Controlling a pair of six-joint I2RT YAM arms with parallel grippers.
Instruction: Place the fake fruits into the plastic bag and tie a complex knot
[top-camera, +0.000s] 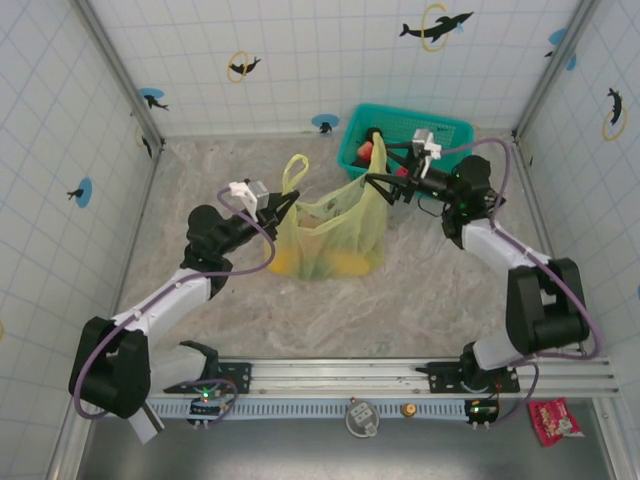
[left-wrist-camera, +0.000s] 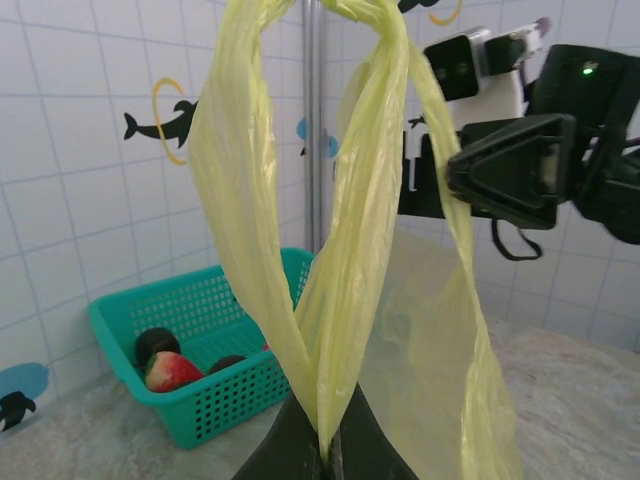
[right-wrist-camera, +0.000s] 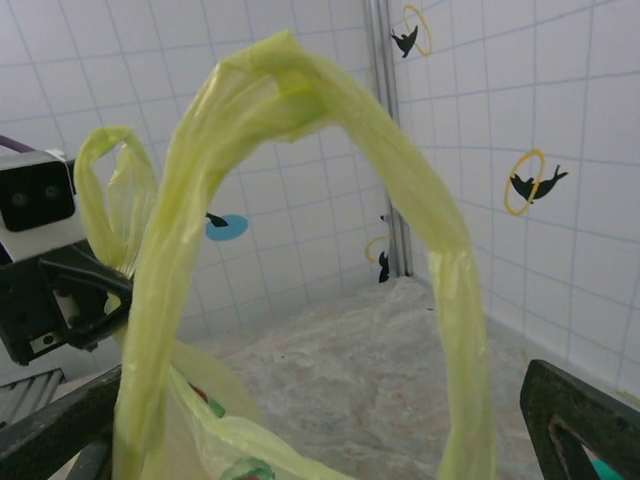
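Plastic bag (top-camera: 335, 232) stands in the middle of my table (top-camera: 450, 300). It is yellow-green and see-through, and orange and yellow fruits (top-camera: 350, 265) show low down through its wall.

Starting at the left, my left gripper (top-camera: 291, 204) reaches in at the bag's upper left corner. On its wrist camera I see the fingers (left-wrist-camera: 300, 455) pressed together on the foot of one handle (left-wrist-camera: 235, 200), which rises from the pinch as a tall, narrow loop. From above, that loop stands up over the left side of the plastic bag.

Moving right, the bag's mouth sags between the two arms, and the two handles stand apart, each its own loop, not tied.

The other handle (right-wrist-camera: 290, 85) arches up at my right gripper (top-camera: 372, 186), whose jaws are spread wide. On the right wrist camera one finger (right-wrist-camera: 60, 430) sits at the lower left and its partner at the lower right, with the loop rising between them. I cannot tell whether either finger touches the plastic.

Further right and back, just behind the right gripper, a teal basket (top-camera: 455, 128) sits against the rear wall. It holds a red fruit (top-camera: 366, 150) and a dark one beside it.
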